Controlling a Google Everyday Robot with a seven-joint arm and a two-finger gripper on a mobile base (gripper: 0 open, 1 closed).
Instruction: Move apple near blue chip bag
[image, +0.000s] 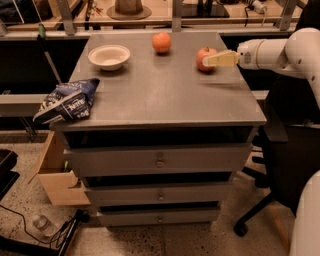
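Observation:
The apple (204, 57), red-pink with a yellowish blush, sits on the grey cabinet top (165, 90) at the far right. My gripper (210, 61), with pale yellow fingers, reaches in from the right on a white arm and is right at the apple's right side, overlapping it. The blue chip bag (66, 103), crumpled dark blue with white lettering, lies at the front left corner, hanging over the edge, far from the apple.
A white bowl (109, 56) stands at the back left. An orange round fruit (161, 42) sits at the back middle. The cabinet has three drawers below. A black office chair (280, 165) stands to the right, a cardboard box (57, 180) on the floor to the left.

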